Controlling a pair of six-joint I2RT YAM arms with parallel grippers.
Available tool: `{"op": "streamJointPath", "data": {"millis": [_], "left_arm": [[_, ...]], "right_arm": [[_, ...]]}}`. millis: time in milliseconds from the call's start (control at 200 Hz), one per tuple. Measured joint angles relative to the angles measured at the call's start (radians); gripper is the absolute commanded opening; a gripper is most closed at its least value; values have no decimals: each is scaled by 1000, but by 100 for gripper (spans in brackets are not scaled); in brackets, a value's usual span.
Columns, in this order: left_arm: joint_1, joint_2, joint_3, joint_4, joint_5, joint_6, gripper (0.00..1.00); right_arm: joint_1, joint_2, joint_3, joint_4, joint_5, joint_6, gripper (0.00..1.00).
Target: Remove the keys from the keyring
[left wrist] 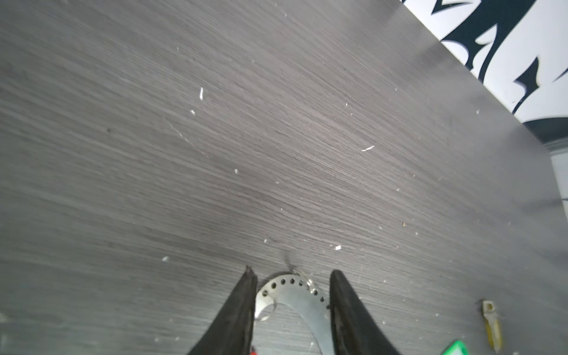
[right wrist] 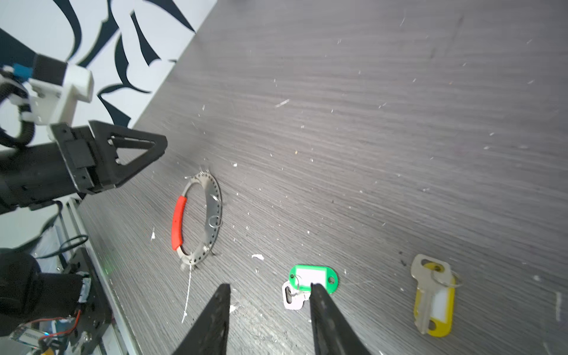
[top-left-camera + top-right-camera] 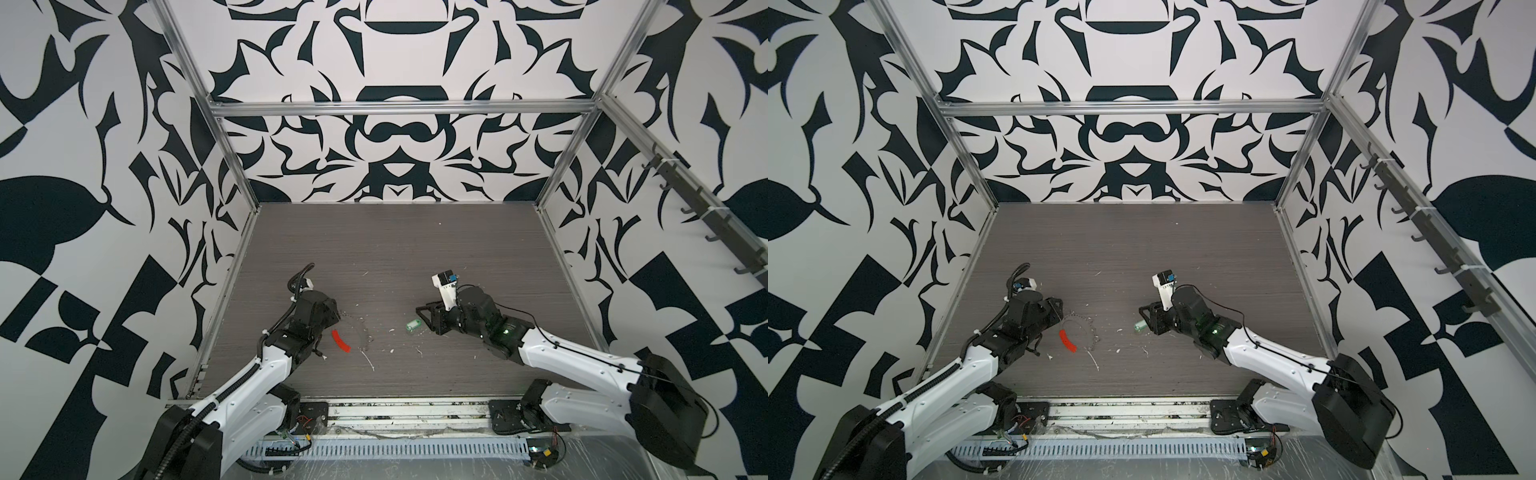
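Both pairs of jaws stand spread, holding nothing. The keyring [image 2: 215, 196] lies flat at the left, just under the left gripper [image 1: 292, 273]. The green-tagged key [image 2: 313, 276] lies free at the tips of the right gripper [image 2: 270, 287], its tag crosswise to the jaws. The yellow-tagged key [image 2: 433, 302] lies near it.

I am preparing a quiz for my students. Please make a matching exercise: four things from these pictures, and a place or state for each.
Things:
1 keyring
2 green tag
3 yellow tag
4 left gripper

Places or states:
a open, holding nothing
b carries a red sleeve
c beside the right gripper
d farthest from the keyring

Pairs: 1-b, 2-c, 3-d, 4-a
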Motion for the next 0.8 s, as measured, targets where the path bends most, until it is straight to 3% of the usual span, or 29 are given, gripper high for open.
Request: {"op": "streamJointPath", "data": {"millis": [85, 90, 95, 100, 120, 375, 400, 455, 520, 640, 800], "left_arm": [[8, -61, 2, -6, -1, 9, 69], [9, -63, 2, -6, -2, 6, 71], [9, -66, 2, -6, -2, 4, 86], [9, -69, 2, -6, -2, 3, 93], [10, -87, 5, -11, -2, 9, 100], [11, -191, 72, 0, 15, 27, 99], [11, -194, 80, 2, 18, 34, 99], [11, -194, 101, 10, 17, 47, 100], [11, -182, 130, 23, 11, 68, 99], [11, -119, 187, 55, -35, 111, 99], [12, -1, 230, 118, -175, 186, 100]], "right_arm": [[0, -47, -1, -19, 26, -1, 51], [0, -51, -1, -21, 29, -2, 52], [0, -53, -1, -21, 31, -2, 52], [0, -56, -1, -23, 33, -1, 52], [0, -69, -2, -30, 42, -1, 53], [0, -224, -7, -97, 223, 2, 69], [0, -238, -7, -103, 253, 5, 80], [0, -262, -7, -119, 315, 21, 82], [0, -286, -7, -146, 394, 39, 99], [0, -317, -7, -196, 510, 61, 99], [0, -350, -8, -218, 603, 62, 99]]}}
